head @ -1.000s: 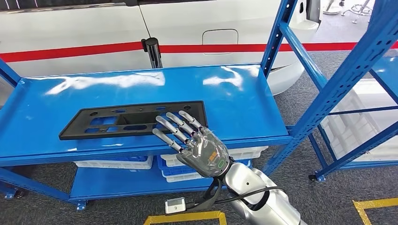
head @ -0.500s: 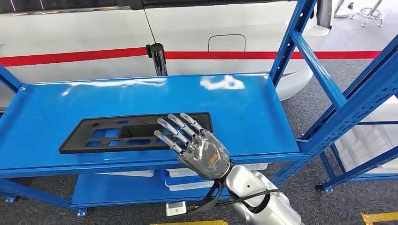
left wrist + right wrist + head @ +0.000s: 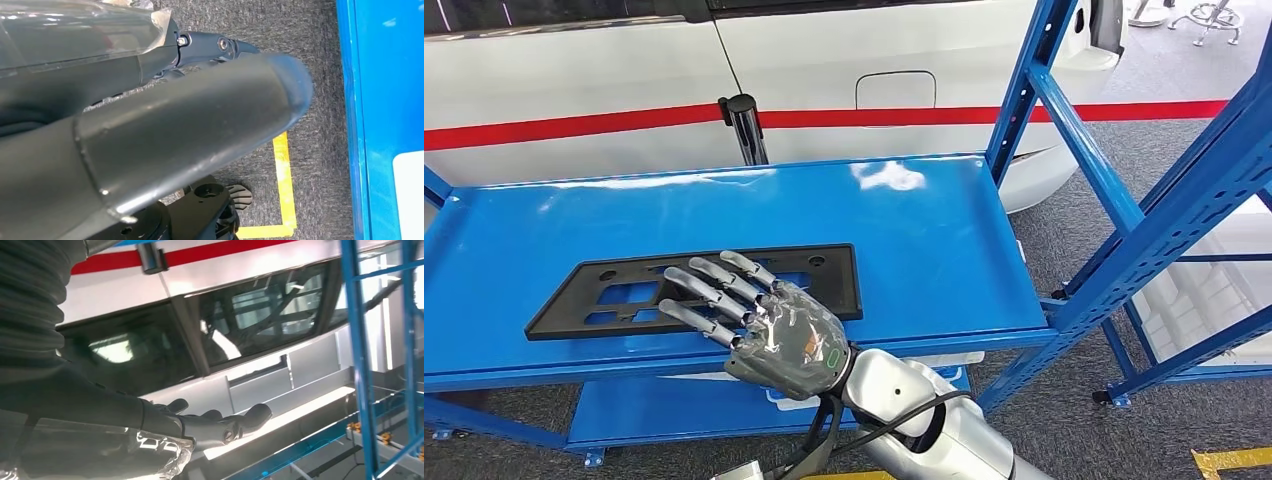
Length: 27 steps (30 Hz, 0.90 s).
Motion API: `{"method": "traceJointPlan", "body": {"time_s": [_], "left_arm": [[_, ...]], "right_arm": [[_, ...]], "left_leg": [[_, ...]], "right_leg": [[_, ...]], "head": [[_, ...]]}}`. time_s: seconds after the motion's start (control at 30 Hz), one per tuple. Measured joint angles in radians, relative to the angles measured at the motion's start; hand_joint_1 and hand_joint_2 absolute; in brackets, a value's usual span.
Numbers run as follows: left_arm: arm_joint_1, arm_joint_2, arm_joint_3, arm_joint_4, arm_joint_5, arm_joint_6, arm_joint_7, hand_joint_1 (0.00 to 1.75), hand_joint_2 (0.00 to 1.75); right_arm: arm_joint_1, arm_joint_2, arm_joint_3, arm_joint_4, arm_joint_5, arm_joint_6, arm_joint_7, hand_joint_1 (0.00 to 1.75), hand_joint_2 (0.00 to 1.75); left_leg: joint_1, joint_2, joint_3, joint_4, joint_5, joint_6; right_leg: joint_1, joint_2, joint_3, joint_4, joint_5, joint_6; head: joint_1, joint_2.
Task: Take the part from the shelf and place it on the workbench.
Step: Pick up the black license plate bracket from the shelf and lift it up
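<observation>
Flat black perforated plastic part [image 3: 694,288] lies lower left of centre on glossy blue metal shelf [image 3: 904,230]; my right hand [image 3: 759,325] hovers above, fingers spread, empty; I'd lower squarely, grip near edge

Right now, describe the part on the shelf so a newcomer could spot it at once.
Find the blue metal shelf standing in front of the white car behind a red barrier belt. On its top level, towards the near edge, lies the black plate, flat, long and rectangular, with cut-out openings. The right hand reaches over it with fingers spread, and it is the one dark thing on that glossy blue surface.
</observation>
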Motion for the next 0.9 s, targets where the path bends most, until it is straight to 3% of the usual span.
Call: {"method": "traceJointPlan", "body": {"time_s": [0.13,0.63,0.9], "left_arm": [[0.0,-0.001,-0.001,0.0,0.005,0.004,0.004,0.0,0.0],[-0.003,-0.003,-0.008,0.0,0.015,0.007,0.016,0.0,0.0],[-0.017,-0.005,-0.028,0.0,0.018,0.019,0.029,0.0,0.0]], "right_arm": [[-0.004,0.015,0.024,-0.002,-0.033,0.013,-0.002,0.0,1.75],[-0.018,0.024,0.054,-0.029,-0.137,0.07,-0.01,0.0,1.75],[-0.055,0.073,0.069,0.037,-0.156,0.089,0.026,0.0,1.75]], "left_leg": [[-0.001,0.0,0.002,0.0,0.0,-0.004],[-0.006,0.0,0.004,0.001,-0.002,-0.004],[-0.006,0.0,0.005,0.001,-0.002,-0.004]], "right_leg": [[0.0,0.0,0.003,0.0,0.0,0.0],[-0.004,0.0,0.008,-0.004,0.0,0.0],[-0.004,0.0,0.008,-0.004,0.0,0.0]], "head": [[0.0,0.0],[0.0,0.0],[0.0,0.0]]}}
